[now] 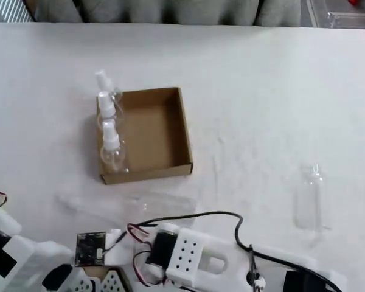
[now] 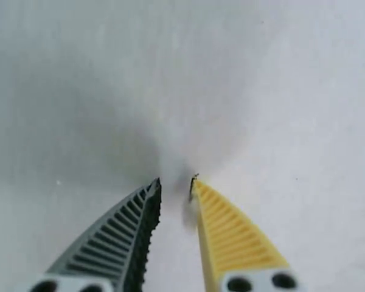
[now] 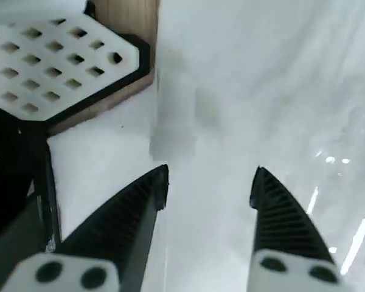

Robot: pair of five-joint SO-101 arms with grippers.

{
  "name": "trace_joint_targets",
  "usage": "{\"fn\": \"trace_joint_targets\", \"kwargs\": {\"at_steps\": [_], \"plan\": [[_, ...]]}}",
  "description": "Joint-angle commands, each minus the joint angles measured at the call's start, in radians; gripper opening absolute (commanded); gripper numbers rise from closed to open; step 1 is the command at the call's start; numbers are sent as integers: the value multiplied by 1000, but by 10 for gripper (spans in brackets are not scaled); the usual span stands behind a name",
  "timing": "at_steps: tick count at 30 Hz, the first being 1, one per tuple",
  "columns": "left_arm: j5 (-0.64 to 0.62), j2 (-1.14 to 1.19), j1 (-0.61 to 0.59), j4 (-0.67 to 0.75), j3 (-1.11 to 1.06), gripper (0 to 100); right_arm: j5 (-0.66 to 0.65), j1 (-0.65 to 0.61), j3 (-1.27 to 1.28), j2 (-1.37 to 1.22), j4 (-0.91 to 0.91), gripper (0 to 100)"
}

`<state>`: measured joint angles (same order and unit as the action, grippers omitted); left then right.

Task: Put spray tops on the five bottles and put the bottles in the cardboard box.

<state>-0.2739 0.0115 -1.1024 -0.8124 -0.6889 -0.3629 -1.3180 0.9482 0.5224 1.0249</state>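
White table (image 1: 261, 91) spreads across the high view, with grey fabric along its far edge. A cardboard box (image 1: 185, 128), open at the top, sits left of centre. Three bottles with white spray tops stand in a row along the box's left wall: one at the far left corner (image 1: 103, 85), one in the middle (image 1: 107, 108), and one nearest (image 1: 112, 149). Whether the farthest one is fully inside the box is hard to tell. Well apart from the box, on the right side of the table, a clear bottle (image 1: 309, 198) stands upright with a bare neck. A strip of clear plastic (image 1: 131, 204) lies flat just near of the box, its shape hard to make out.

White arm housings and cables (image 1: 188, 252) line the near edge.

In the left wrist view, the left gripper (image 2: 175, 182) has one grey and one yellow finger, their tips only a narrow gap apart. It holds nothing and points at bare table.

In the right wrist view, the right gripper (image 3: 210, 173) has black fingers spread wide, with nothing between them, above the table. A white perforated plate (image 3: 48, 61) and a brown wooden surface lie beyond it.
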Motion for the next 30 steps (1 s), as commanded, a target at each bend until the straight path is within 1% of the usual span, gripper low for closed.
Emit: {"fn": "trace_joint_targets", "kwargs": {"at_steps": [1, 7, 13, 15, 17, 21, 23, 25, 27, 30], "plan": [[-9, -35, 15, -12, 48, 88, 11, -10, -61, 50, 22, 194], [-9, -35, 15, -12, 48, 88, 11, -30, -52, -27, -30, 194], [-9, -35, 15, -12, 49, 88, 12, -125, -6, -176, -205, 194], [-9, -35, 15, -12, 49, 88, 12, -134, -5, -220, -236, 194], [-9, -35, 15, -12, 49, 88, 12, -134, -9, -252, -246, 179], [-9, -35, 15, -12, 49, 88, 12, -134, -12, -289, -274, 52], [-9, -35, 15, -12, 49, 88, 12, -134, -11, -297, -291, 11], [-9, -35, 15, -14, 49, 88, 12, -130, -11, -289, -289, 23], [-9, -35, 15, -14, 49, 88, 12, -105, -26, -288, -286, 15], [-9, -35, 15, -14, 49, 88, 12, -19, -77, -274, -271, 15]]}}
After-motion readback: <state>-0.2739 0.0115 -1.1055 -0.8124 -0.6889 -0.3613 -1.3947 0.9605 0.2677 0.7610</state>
